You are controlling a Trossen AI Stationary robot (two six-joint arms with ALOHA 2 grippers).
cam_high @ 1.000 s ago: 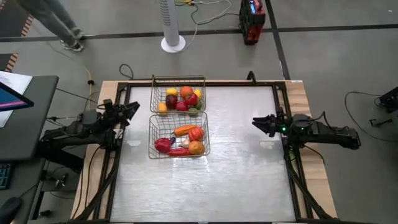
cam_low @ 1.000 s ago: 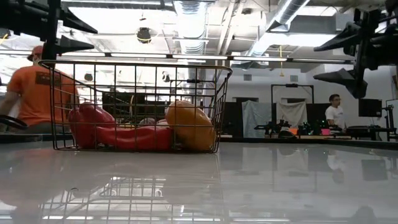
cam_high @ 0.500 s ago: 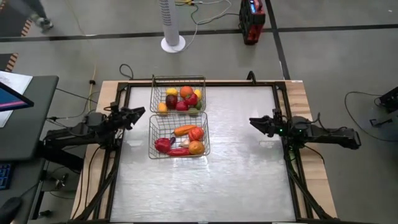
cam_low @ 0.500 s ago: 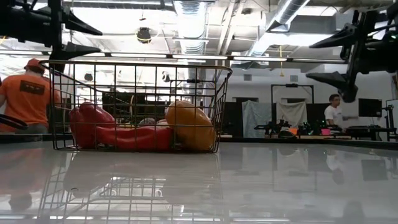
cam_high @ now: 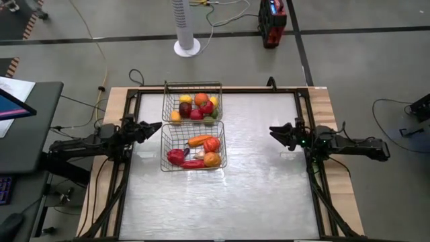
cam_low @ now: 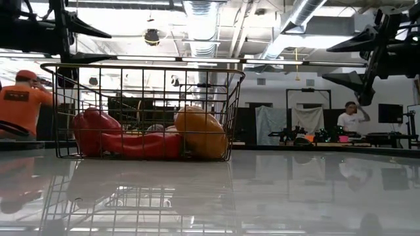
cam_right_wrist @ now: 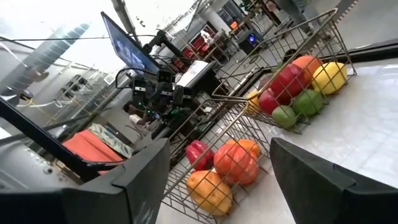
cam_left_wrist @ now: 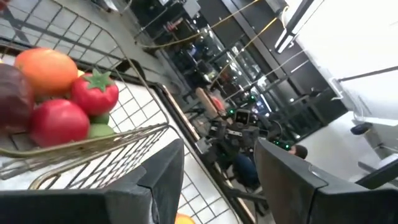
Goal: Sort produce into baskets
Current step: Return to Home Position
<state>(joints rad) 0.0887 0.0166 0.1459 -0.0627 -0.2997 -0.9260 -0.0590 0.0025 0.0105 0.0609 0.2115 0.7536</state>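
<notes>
Two wire-mesh baskets stand one behind the other on the table's left half, both holding produce. The far basket [cam_high: 192,101] has red, orange, yellow and green pieces [cam_left_wrist: 93,93]. The near basket [cam_high: 193,146] holds a red pepper [cam_low: 92,128], a carrot and orange pieces [cam_low: 200,134], all resting on its mesh floor. My left gripper [cam_high: 154,126] hovers open and level just left of the near basket's far left corner. My right gripper [cam_high: 274,132] hovers open and level at the table's right, pointing at the baskets [cam_right_wrist: 249,155]. Both hold nothing.
A bare white tabletop [cam_high: 255,188] spreads to the right of and in front of the baskets. A black frame [cam_high: 306,168] runs along the table's edges. Beyond the table are a white fan column [cam_high: 186,27], a red box [cam_high: 272,20] and people [cam_low: 20,105] in the room.
My left gripper has sunk and moved toward the near basket's far left corner, rolling about its own axis as it went; its fingers stay apart. The baskets and the produce have kept still. A person in orange behind the table has walked left.
</notes>
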